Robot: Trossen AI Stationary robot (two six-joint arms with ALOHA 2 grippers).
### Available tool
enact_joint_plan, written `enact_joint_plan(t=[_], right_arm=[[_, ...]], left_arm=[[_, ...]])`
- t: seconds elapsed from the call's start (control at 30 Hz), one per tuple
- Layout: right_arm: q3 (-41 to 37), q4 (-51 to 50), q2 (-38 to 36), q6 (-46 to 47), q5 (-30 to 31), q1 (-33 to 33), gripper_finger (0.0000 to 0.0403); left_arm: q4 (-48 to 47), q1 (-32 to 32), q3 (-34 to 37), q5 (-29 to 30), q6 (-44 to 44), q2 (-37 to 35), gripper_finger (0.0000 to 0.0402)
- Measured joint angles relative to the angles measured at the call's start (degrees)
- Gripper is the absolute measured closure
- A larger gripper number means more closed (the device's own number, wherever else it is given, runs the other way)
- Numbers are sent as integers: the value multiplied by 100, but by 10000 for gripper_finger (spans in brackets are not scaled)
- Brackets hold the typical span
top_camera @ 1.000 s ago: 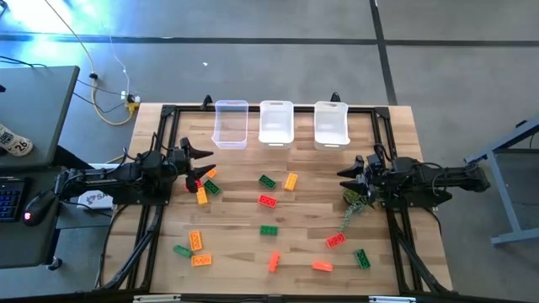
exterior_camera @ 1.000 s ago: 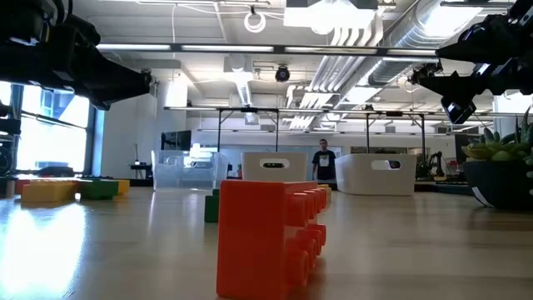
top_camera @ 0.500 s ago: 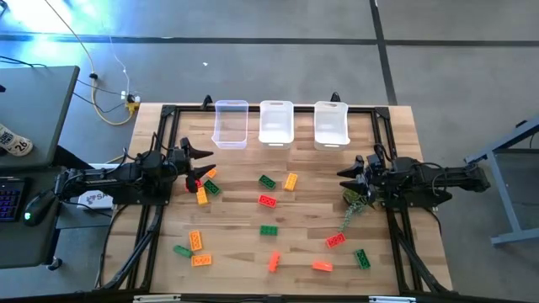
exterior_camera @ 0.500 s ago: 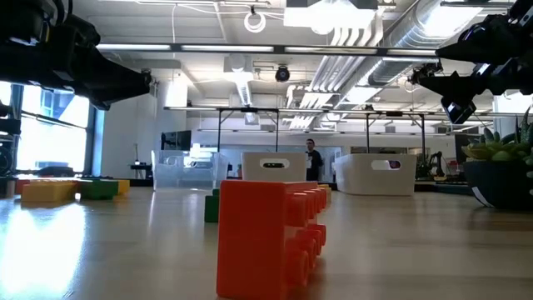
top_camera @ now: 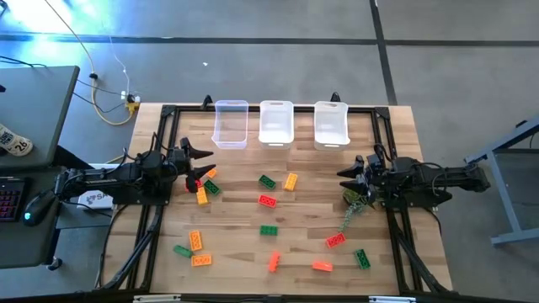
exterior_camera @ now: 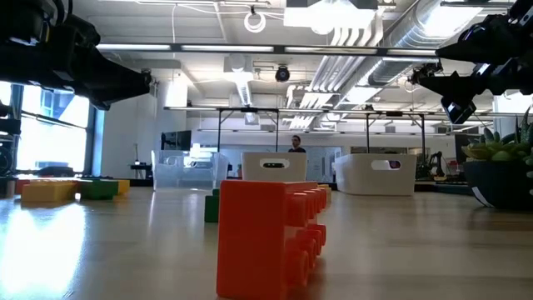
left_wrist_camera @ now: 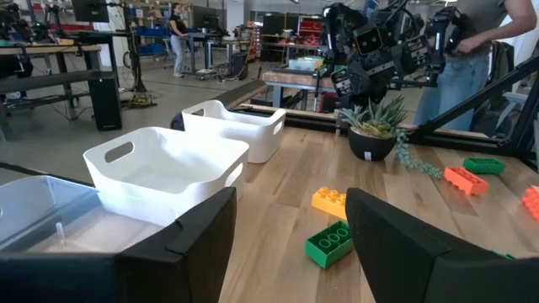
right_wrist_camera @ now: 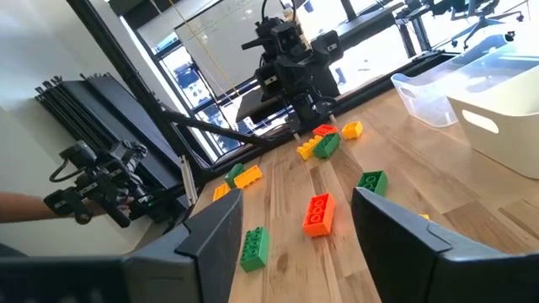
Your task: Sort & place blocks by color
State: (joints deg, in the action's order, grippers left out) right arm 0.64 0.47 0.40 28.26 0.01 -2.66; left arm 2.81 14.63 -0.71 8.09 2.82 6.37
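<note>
Wooden table (top_camera: pixel 244 248) carries the blocks (top_camera: pixel 268 200) scattered from 9 to 5 o'clock; the left gripper (top_camera: pixel 202 155) hovers at 9, jaws parted and empty, above a tight cluster (top_camera: pixel 202 187) where neighbouring colours could get snagged. At 3 o'clock the right gripper (top_camera: pixel 347 173), likewise parted and empty, hangs beside a plant (top_camera: pixel 355 202) whose trailing stem it may drag

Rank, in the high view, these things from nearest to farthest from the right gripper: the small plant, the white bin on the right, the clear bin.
From the right gripper:
1. Small plant, just beside it.
2. White bin on the right, at the table's far edge.
3. Clear bin, leftmost of the row.
</note>
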Motion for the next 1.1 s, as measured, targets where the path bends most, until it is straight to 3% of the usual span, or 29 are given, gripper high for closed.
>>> enact_joint_plan(t=[0.83,1.1], right_arm=[[0,0,0,12,0,1,192],[1,0,0,3,0,1,192]], left_arm=[[98,1,0,175,294,0,188],[1092,-1,0,24,296,0,188]])
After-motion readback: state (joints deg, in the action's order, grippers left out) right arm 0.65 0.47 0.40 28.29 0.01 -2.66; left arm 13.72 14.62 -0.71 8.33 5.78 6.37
